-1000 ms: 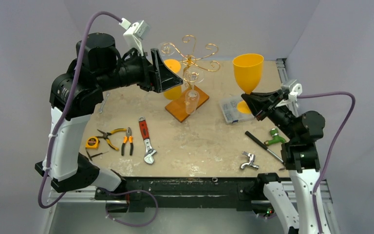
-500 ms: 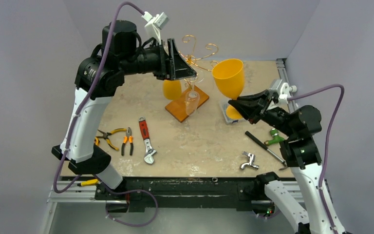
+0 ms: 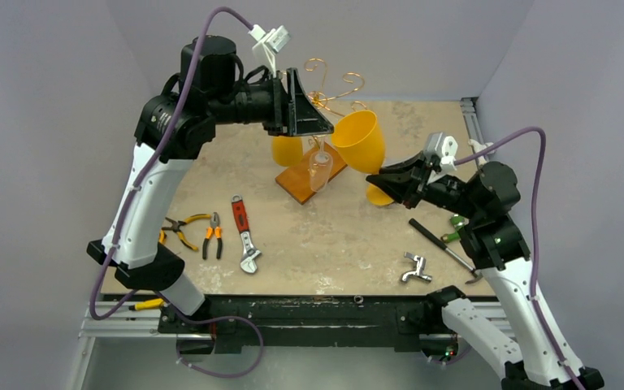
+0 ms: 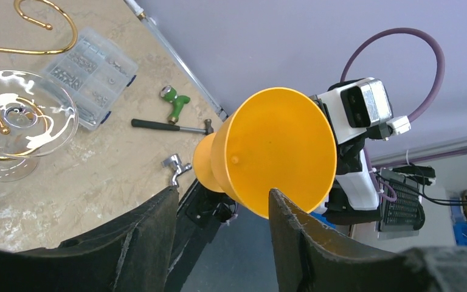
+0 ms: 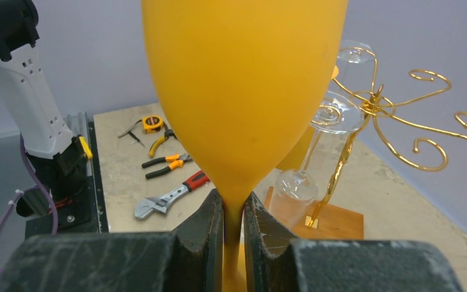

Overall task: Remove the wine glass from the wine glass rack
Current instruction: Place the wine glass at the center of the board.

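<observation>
Orange wine glass [image 3: 357, 140] was clamped by the stem in the right end effector [image 3: 390, 180], tilted above the bench [image 3: 333, 236], near the golden rack [image 3: 329, 85]; the left end effector [image 3: 315, 122] was held with jaws apart.

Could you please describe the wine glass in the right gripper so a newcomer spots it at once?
Find the golden wire rack at the table's far middle. Right of it, the right gripper pinches a tilted yellow wine glass by its stem. Unlike the rack's clear glass, it is opaque.
</observation>
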Controlling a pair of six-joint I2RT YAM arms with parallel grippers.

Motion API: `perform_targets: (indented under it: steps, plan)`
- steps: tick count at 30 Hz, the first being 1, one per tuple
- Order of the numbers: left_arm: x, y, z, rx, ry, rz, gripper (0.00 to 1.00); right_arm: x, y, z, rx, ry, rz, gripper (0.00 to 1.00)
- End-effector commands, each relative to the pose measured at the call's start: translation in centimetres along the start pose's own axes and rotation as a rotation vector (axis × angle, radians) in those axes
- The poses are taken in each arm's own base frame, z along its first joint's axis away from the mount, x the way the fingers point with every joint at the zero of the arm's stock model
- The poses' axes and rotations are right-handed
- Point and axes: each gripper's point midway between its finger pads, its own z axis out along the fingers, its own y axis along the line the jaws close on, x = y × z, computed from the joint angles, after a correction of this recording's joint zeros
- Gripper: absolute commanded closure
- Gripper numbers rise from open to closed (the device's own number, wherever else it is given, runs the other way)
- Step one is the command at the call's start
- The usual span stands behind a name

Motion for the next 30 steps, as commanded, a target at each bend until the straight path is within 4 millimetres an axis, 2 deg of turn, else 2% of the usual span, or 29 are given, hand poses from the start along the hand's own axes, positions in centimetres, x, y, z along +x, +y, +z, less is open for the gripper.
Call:
perform_targets:
  steps: [1,9,15,30]
  plan:
    - [-0.3,-1.3,-1.1,0.044,-0.027,0.039,0.46,-2.1,0.6,0.2,-0.036,-0.033,-0.071,1.00]
    - [1.1,-0.6,-0.7,0.048,0.017,0.018,0.50,-1.8,1.7,0.7,-0.091,-0.026,-0.067,1.00]
    - [1.6,-0.8,-0.7,0.064,0.036,0.009,0.52,-1.8,2.4,1.1,-0.116,-0.016,-0.074,1.00]
    - [3.9,-0.8,-1.7,0.072,0.101,-0.009,0.59,-1.6,3.2,2.0,-0.149,-0.004,-0.092,1.00]
